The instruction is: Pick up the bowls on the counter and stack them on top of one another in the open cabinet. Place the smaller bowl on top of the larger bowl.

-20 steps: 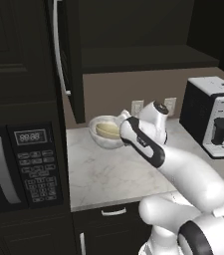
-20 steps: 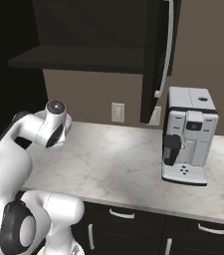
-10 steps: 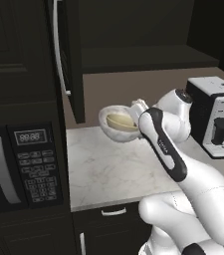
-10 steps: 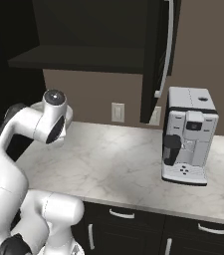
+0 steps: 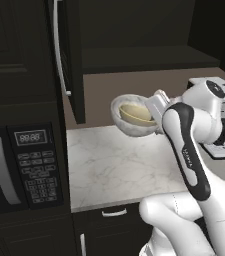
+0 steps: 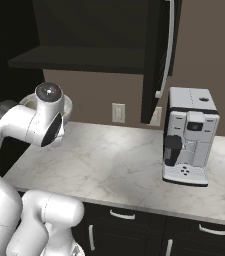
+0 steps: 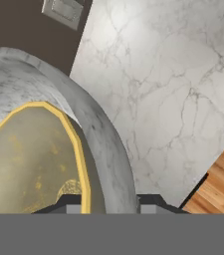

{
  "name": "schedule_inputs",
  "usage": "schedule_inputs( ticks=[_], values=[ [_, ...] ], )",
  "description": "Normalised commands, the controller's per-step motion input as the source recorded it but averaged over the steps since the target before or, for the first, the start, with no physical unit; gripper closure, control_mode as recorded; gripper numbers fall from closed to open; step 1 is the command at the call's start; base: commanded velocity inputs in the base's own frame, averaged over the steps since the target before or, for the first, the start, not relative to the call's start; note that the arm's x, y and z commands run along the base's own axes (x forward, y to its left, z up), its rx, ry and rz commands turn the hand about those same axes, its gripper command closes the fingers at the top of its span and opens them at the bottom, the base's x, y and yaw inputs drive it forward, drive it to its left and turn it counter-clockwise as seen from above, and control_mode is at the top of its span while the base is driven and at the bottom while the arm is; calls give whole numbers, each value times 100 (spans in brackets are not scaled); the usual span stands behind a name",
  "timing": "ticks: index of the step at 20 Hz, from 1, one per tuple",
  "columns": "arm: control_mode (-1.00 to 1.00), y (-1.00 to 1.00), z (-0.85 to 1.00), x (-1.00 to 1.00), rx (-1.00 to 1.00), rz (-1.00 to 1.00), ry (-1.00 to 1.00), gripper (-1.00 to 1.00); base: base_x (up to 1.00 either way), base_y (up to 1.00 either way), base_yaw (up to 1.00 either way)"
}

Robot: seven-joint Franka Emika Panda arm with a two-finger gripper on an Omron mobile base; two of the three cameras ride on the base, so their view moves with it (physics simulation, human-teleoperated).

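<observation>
The larger bowl point(image 5: 129, 125), whitish-grey and speckled, hangs tilted in the air above the counter point(image 5: 114, 165), below the open cabinet's shelf point(image 5: 144, 57). Inside it lies the smaller bowl point(image 5: 136, 113), yellow-tan. My gripper point(image 5: 156, 114) is shut on the larger bowl's right rim. In the hand view the grey rim point(image 7: 106, 149) runs down between the two fingertips point(image 7: 68, 201), with the smaller bowl point(image 7: 34, 159) nested to its left; the gripper point(image 7: 108, 204) sits at the bottom. From the right base view a bit of the larger bowl's rim point(image 6: 67, 106) peeks out behind my wrist.
The cabinet door point(image 5: 69, 55) stands open left of the bowls, its silver handle toward me. A black microwave point(image 5: 19, 165) fills the left wall. A coffee machine point(image 6: 189, 135) stands on the counter point(image 6: 119, 160) to the right, near a wall outlet point(image 6: 117, 112).
The arm has lifted both nested bowls off the counter, up and to the right, and they now hang higher, closer to the cabinet shelf.
</observation>
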Motion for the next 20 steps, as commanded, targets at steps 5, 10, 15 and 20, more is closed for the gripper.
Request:
schedule_inputs(
  ticks=[5, 10, 15, 20],
  values=[
    [-100, -23, 58, -45, 0, -2, 0, 100, 0, 0, 0],
    [-100, -20, 62, -40, 0, -4, 0, 100, 0, 0, 0],
    [-100, -19, 64, -33, 0, -6, -2, 100, 0, 0, 0],
    [-100, -18, 60, -20, 0, -7, -3, 100, 0, 0, 0]
  ],
)
